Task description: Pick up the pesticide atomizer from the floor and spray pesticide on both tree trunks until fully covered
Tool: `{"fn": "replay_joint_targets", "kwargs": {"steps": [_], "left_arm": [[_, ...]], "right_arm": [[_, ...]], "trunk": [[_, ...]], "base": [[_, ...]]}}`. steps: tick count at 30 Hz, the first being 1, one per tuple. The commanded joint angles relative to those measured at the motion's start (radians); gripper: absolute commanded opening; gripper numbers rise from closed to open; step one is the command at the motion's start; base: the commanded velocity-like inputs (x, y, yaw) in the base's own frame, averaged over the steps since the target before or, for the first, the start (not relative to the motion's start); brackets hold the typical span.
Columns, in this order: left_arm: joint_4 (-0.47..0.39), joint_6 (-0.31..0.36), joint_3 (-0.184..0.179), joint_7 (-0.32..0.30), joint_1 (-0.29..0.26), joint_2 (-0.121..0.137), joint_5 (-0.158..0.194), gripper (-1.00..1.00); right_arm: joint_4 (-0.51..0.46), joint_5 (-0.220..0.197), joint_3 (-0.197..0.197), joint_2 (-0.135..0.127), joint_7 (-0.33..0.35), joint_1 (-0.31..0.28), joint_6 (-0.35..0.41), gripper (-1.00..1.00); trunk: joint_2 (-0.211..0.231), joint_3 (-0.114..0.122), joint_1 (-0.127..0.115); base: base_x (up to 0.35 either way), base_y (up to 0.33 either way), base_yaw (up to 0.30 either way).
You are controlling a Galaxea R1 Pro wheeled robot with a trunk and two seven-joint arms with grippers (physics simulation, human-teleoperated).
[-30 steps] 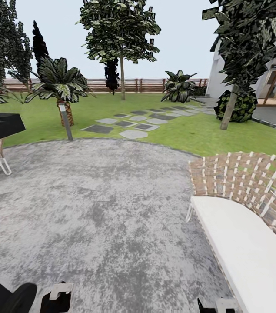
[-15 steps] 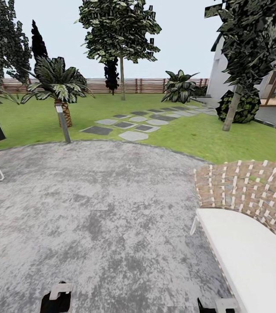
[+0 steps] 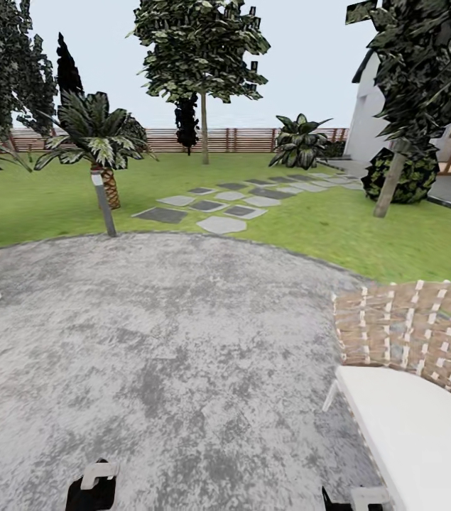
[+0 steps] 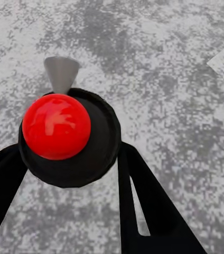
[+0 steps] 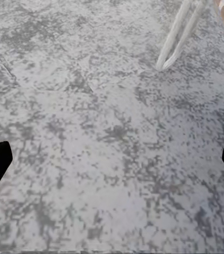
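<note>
**Atomizer in left gripper, trees ahead across the lawn**

I am clamping my left gripper (image 4: 72, 174) on the pesticide atomizer (image 4: 70, 140): black fingers (image 4: 143, 201) are pressing both sides of its round black body, so it is riding with me, not lying on the floor. Glossy red ball cap on top, dull grey cone nozzle (image 4: 62, 71) sticking out past the body, pointing at the paving for now. I judge the low carry is for travel, not spraying.

My right gripper (image 5: 112, 159) is hanging spread wide, nothing between the dark tips, well above the floor (image 5: 106, 106). Beside it a thin white chair leg (image 5: 175, 37) is touching the paving.

In the head view the floor is flat grey, blotchy light and dark, with a curved edge meeting green grass. At my right, a woven tan-and-white chair (image 3: 410, 333) with a smooth white cushion.

Beyond: flat grey stepping stones (image 3: 218, 206), a short scaly palm (image 3: 104, 152), a slatted brown fence (image 3: 239, 140). Two trees matter: the far tree (image 3: 203, 124) and the near right tree (image 3: 390, 186), both slim, pale trunks under dark leafy crowns. Both are well apart from me, so I judge spraying has not begun.
</note>
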Motion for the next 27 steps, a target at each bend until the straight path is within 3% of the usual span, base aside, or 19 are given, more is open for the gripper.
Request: {"fn": "replay_joint_targets", "kwargs": {"steps": [1,27], "left_arm": [[0.001,-0.003,0.008,-0.009,-0.001,-0.001,-0.002,-1.00],[0.001,-0.003,0.008,-0.009,-0.001,-0.002,-0.002,-1.00]], "right_arm": [[0.000,0.001,0.000,0.000,0.000,0.000,-0.003,1.00],[0.001,0.001,-0.001,0.000,-0.002,-0.001,-0.003,1.00]], "trunk": [[0.000,-0.001,0.000],[0.000,-0.001,0.000]], "base": [[0.338,0.000,0.127],[0.338,0.000,0.067]]}}
